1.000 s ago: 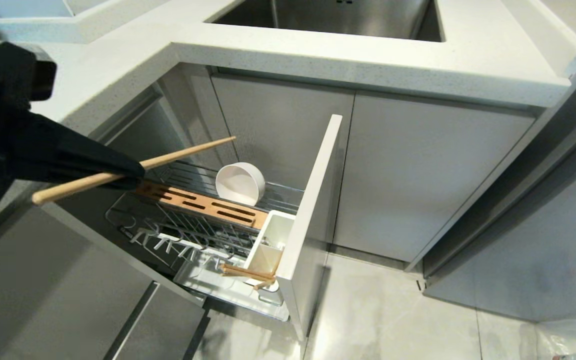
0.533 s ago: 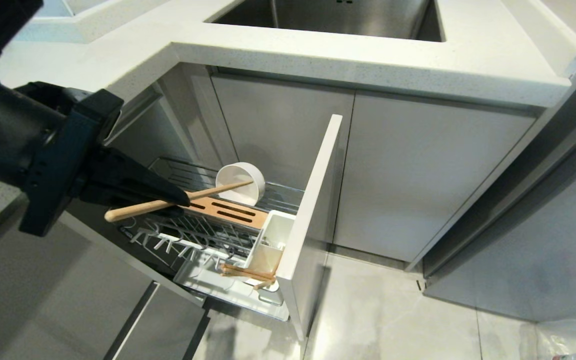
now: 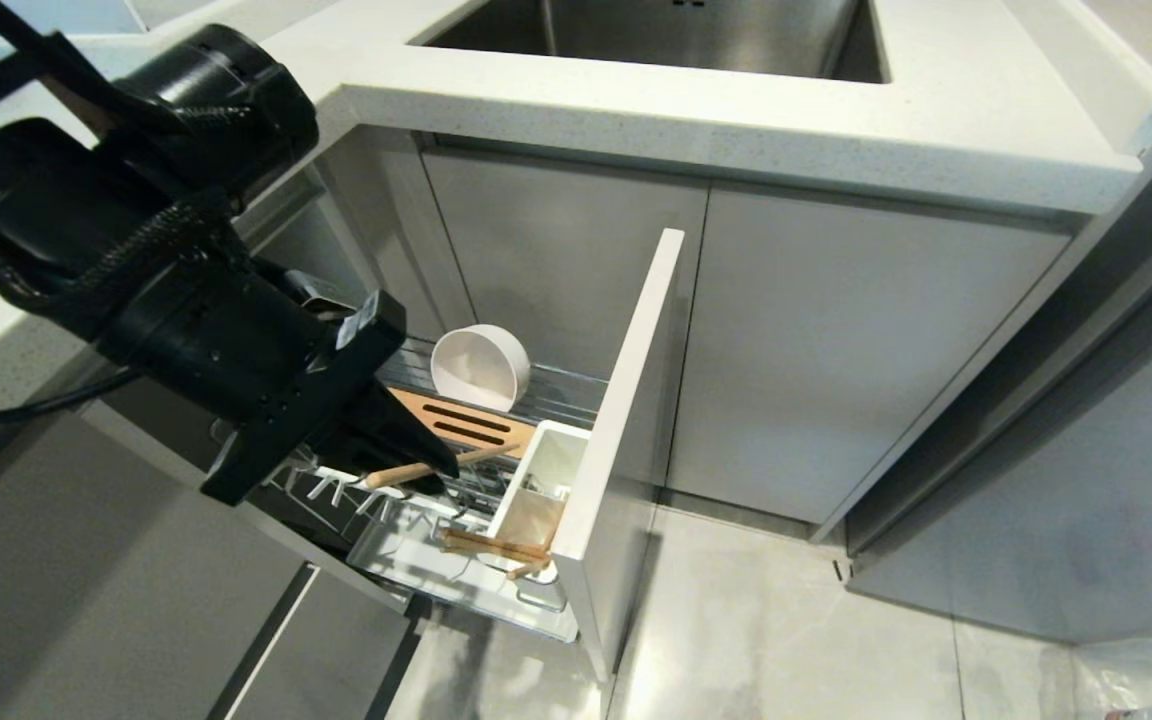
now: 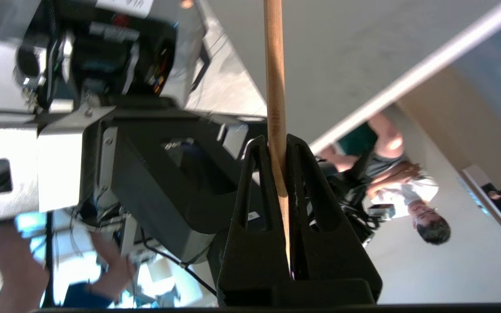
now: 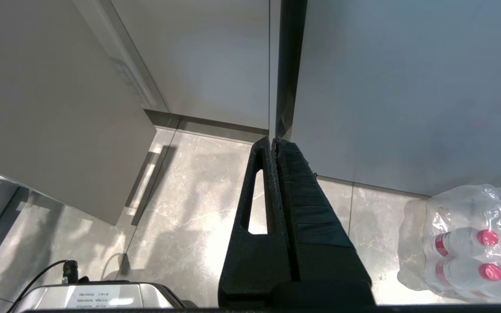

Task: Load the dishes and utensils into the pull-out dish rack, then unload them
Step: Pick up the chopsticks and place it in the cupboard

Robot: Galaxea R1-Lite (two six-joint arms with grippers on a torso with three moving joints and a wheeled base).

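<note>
The pull-out dish rack (image 3: 376,490) stands drawn out from the cabinet, with its pale front panel (image 3: 626,420) on the right. A cream-white bowl (image 3: 481,368) rests on its side at the back of the wire basket, behind the slotted orange-wood strip (image 3: 461,425). My left gripper (image 3: 441,465) hangs low over the basket, shut on a wooden chopstick (image 3: 394,475) whose thin end reaches toward the white utensil cup (image 3: 541,480). The left wrist view shows that chopstick (image 4: 274,65) clamped between the jaws of the left gripper (image 4: 276,145). Another chopstick (image 3: 491,545) lies at the foot of the cup.
A white counter (image 3: 736,110) with a steel sink (image 3: 666,30) overhangs the rack. My right gripper (image 5: 274,141) is parked shut above the tiled floor (image 5: 181,204), beside a wrapped pack of bottles (image 5: 468,243). A seated person (image 4: 389,182) shows in the left wrist view.
My left arm has swung down and to the right with the chopstick, from beside the counter edge to low over the basket. The chopstick now points more steeply down, its tip near the cup.
</note>
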